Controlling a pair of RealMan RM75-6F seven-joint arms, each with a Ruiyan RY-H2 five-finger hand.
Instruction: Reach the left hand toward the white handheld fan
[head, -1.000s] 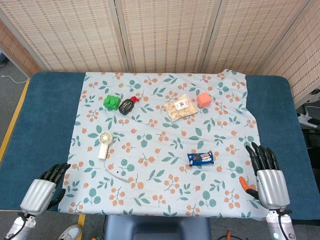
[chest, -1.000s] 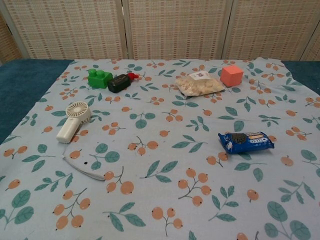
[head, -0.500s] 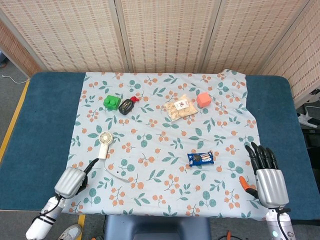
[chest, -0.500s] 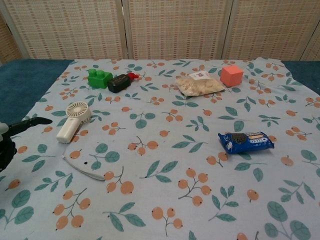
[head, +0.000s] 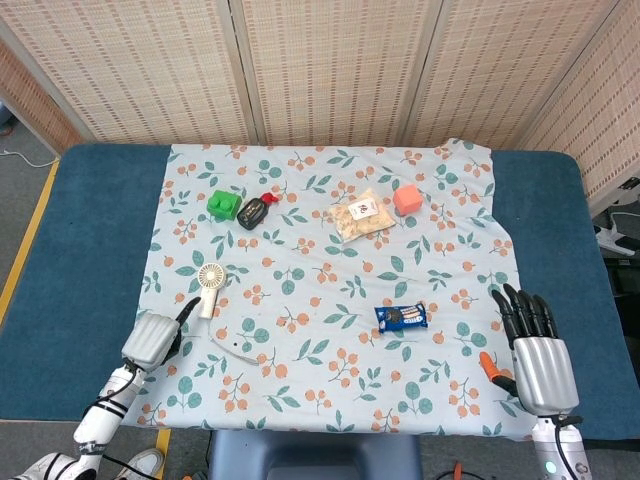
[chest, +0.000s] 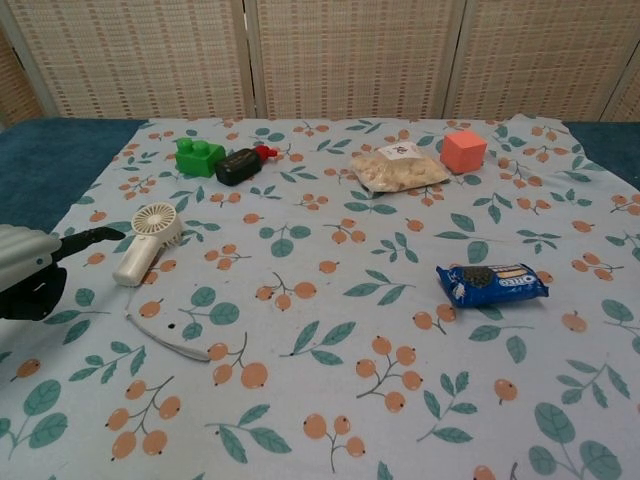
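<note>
The white handheld fan (head: 210, 287) lies on the floral cloth, round head toward the back, handle toward me; the chest view shows the fan (chest: 148, 243) at left. My left hand (head: 154, 337) hovers just left of and nearer than the fan's handle, one dark finger pointing at it, holding nothing. The chest view shows the left hand (chest: 30, 270) at the left edge, still apart from the fan. My right hand (head: 536, 350) hovers at the near right edge, fingers spread, empty.
A white curved strap (head: 235, 346) lies just near of the fan. Further back sit a green block (head: 225, 204), a black bottle (head: 256, 211), a snack bag (head: 361, 214) and a pink cube (head: 406, 199). A blue cookie packet (head: 401, 317) lies mid-right.
My left hand has moved from the near left corner forward and rightward toward the fan, entering the chest view. The right hand has stayed put.
</note>
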